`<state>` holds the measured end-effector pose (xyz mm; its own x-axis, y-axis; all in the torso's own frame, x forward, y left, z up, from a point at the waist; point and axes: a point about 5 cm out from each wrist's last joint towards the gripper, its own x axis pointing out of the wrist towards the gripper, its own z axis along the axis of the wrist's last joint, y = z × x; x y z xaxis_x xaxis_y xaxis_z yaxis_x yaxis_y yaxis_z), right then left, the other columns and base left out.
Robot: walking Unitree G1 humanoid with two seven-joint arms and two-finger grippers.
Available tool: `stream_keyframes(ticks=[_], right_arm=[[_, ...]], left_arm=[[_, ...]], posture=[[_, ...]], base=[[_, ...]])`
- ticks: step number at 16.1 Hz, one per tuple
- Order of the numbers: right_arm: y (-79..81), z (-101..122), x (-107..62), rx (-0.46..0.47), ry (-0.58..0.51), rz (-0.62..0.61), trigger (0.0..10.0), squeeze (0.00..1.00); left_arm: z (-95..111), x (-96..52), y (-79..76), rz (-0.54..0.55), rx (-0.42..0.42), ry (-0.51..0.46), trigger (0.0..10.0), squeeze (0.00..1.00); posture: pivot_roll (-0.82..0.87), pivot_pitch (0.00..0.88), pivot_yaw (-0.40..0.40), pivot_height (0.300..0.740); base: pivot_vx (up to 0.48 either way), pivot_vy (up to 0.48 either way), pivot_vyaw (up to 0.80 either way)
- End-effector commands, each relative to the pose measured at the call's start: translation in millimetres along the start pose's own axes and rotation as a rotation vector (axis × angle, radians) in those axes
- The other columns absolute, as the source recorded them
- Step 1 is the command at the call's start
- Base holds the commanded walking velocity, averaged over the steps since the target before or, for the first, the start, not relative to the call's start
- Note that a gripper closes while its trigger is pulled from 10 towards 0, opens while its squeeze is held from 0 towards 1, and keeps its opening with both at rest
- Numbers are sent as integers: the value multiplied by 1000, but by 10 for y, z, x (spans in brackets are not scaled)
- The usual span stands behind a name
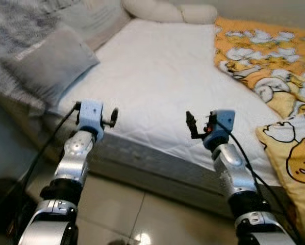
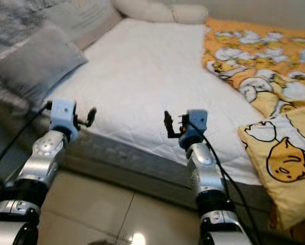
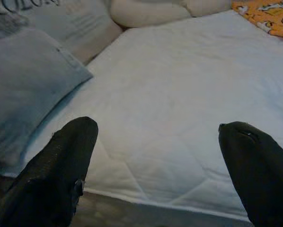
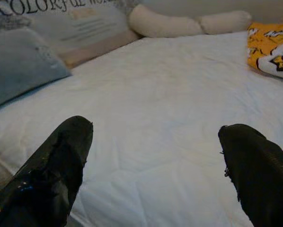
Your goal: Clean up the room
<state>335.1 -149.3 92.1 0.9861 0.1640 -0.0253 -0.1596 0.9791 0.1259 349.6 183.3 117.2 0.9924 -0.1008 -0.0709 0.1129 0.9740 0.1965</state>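
A bed with a white quilted mattress point(image 1: 162, 76) lies in front of me. An orange blanket with white cartoon ducks point(image 1: 275, 61) is bunched over its right side and hangs off the near right corner. A grey pillow point(image 1: 50, 66) rests at the left edge. My left gripper point(image 1: 111, 117) is held up at the mattress's near edge, open and holding nothing. My right gripper point(image 1: 192, 125) hovers at the same edge further right, also open and holding nothing. In the wrist views the black fingers point(image 3: 61, 175) point(image 4: 56, 165) stand wide apart over the white mattress.
A long cream bolster point(image 1: 168, 11) lies along the head of the bed. A lettered cushion point(image 4: 70, 23) leans at the far left. The bed's grey side point(image 1: 157, 168) meets a glossy tiled floor point(image 1: 142, 214) between my arms.
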Motion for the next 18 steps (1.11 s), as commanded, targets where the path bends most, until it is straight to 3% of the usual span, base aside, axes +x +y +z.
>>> stream_keyframes(ticks=[1,10,18], right_arm=[[-75,19,-9,-8,-4,-23,10000,1000],[-78,5,-17,-16,-2,-25,10000,1000],[-84,-21,-24,-9,8,-33,10000,1000]], left_arm=[[16,13,-53,-15,8,-2,10000,1000],[7,6,-53,-13,7,5,10000,1000],[-3,4,-46,-14,8,10,10000,1000]], posture=[[-29,0,24,740],[-30,0,25,740],[-28,0,24,740]], base=[[0,-386,506],[0,-387,514],[0,-385,0]])
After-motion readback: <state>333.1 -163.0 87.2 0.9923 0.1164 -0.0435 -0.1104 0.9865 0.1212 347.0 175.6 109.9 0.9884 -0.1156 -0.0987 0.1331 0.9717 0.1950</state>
